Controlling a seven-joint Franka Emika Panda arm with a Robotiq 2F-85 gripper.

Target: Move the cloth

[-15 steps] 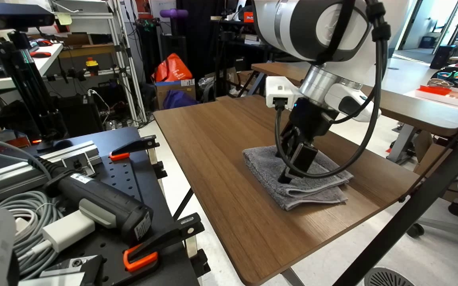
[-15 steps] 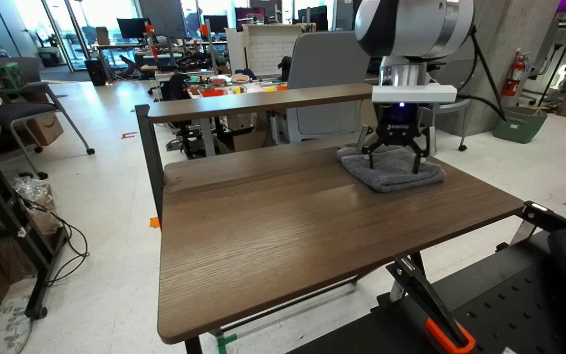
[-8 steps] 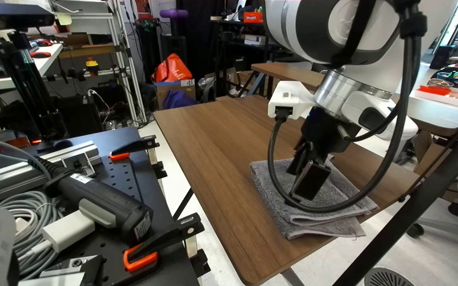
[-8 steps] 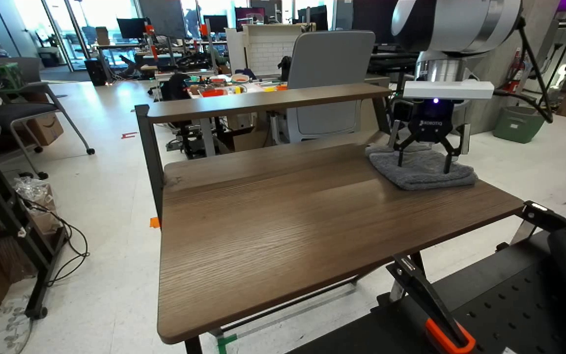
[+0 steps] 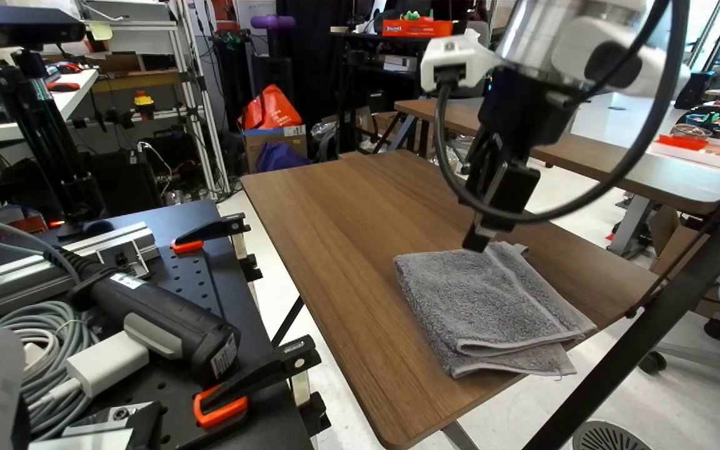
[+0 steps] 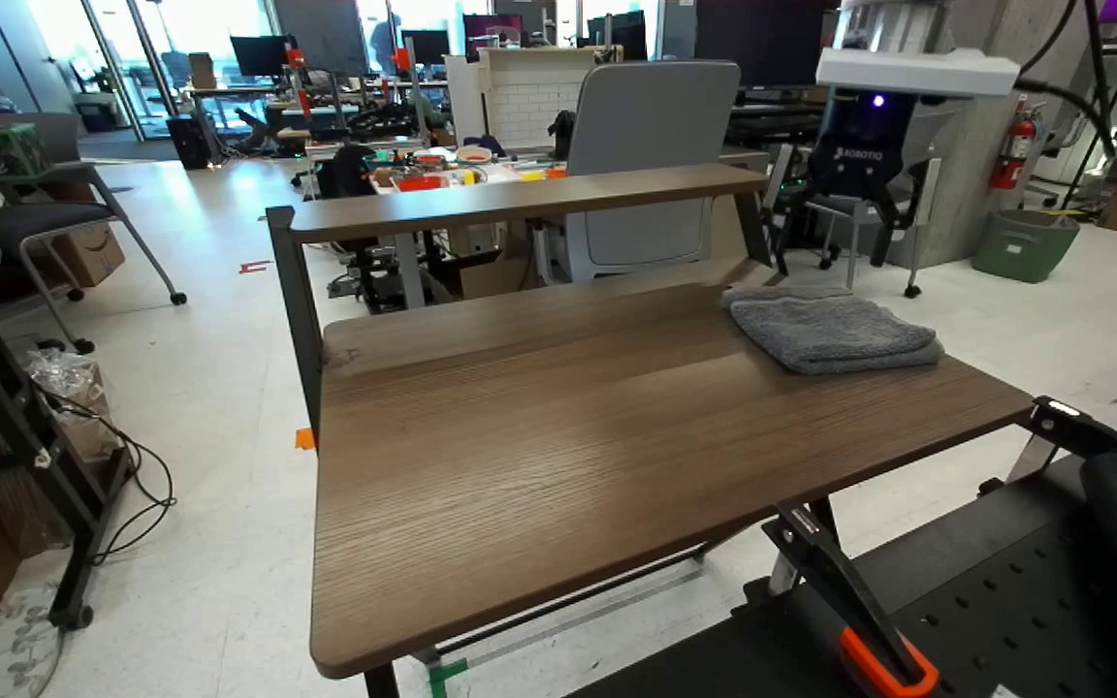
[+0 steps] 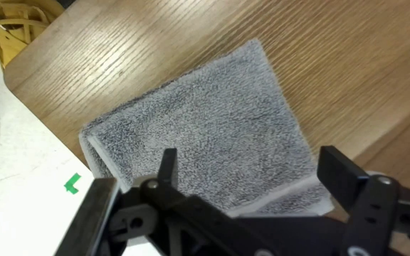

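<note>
The grey cloth [image 5: 497, 306] lies folded and flat on the brown wooden table [image 5: 335, 231]. It also shows in an exterior view [image 6: 825, 332] and in the wrist view [image 7: 208, 117]. One side of it reaches the table's edge and appears to stick out slightly past it. My gripper [image 6: 830, 264] is raised above the cloth, apart from it, with its fingers pointing down. In the wrist view the gripper [image 7: 248, 154] has its two fingers wide apart with nothing between them. The fingers hide the lower part of the cloth there.
A raised wooden shelf [image 6: 520, 204] runs along one side of the table, with a dark metal post [image 5: 660, 319]. A black bench [image 5: 191, 281] with orange-tipped clamps [image 5: 222, 409] and a cable coil stands beside the table. A black cable loops beside my gripper.
The cloth slid with the gripper toward the table's edge between one second and half a second ago. Since then my gripper has risen off the cloth, which stayed in place.
</note>
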